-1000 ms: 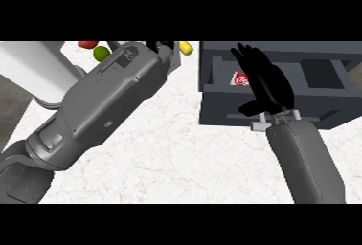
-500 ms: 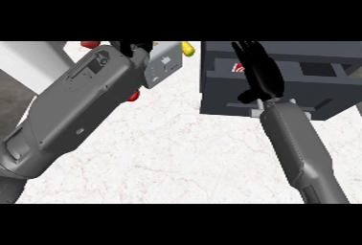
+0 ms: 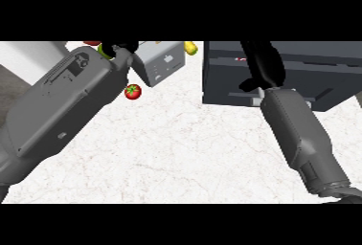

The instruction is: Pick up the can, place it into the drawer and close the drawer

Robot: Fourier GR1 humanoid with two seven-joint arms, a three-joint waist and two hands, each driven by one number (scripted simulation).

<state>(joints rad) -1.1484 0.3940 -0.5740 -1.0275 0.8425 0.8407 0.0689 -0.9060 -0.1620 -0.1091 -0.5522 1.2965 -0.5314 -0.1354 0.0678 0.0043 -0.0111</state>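
right hand (image 3: 263, 64) is laid with fingers straight over the dark grey drawer (image 3: 311, 72), a red sliver of the can (image 3: 241, 59) glimpsed inside; drawer front should be pushed squarely inward until closed.

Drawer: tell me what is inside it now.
Inside the drawer, only a small red sliver shows beside the right hand. The hand and the drawer's dark front cover the rest.

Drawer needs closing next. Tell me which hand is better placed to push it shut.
Right. The right hand already lies over the dark drawer, on its side of the counter. The left hand is across by the grey box and tomato.
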